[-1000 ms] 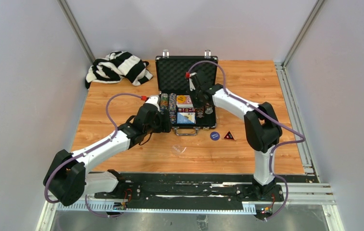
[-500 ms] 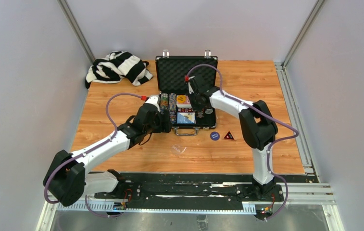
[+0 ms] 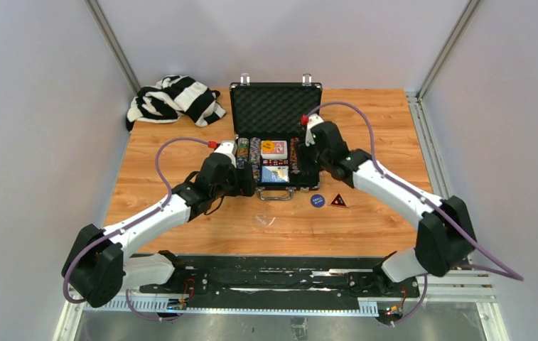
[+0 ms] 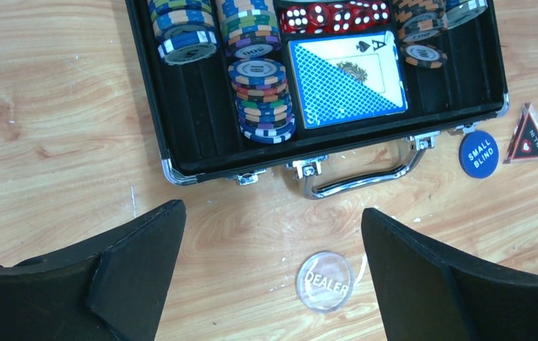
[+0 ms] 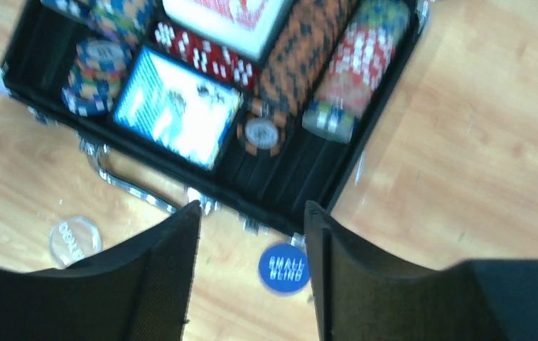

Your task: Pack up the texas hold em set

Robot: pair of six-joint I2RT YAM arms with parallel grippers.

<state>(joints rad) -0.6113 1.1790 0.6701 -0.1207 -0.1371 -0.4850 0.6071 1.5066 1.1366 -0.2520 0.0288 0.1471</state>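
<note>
left gripper (image 4: 273,213) held spread wide, empty, over unpacked dealer button (image 4: 325,281) | right gripper (image 5: 251,209) half-parted, empty, probably aimed at small-blind button (image 5: 283,268)

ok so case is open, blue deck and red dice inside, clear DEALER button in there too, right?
No. The clear DEALER button lies on the table, in front of the case handle, not inside; the left wrist view shows it. The case is open, with the blue deck and red dice inside.

Striped cloth (image 3: 173,99) (black and white) lies crumpled on the table (image 3: 365,227).
</note>
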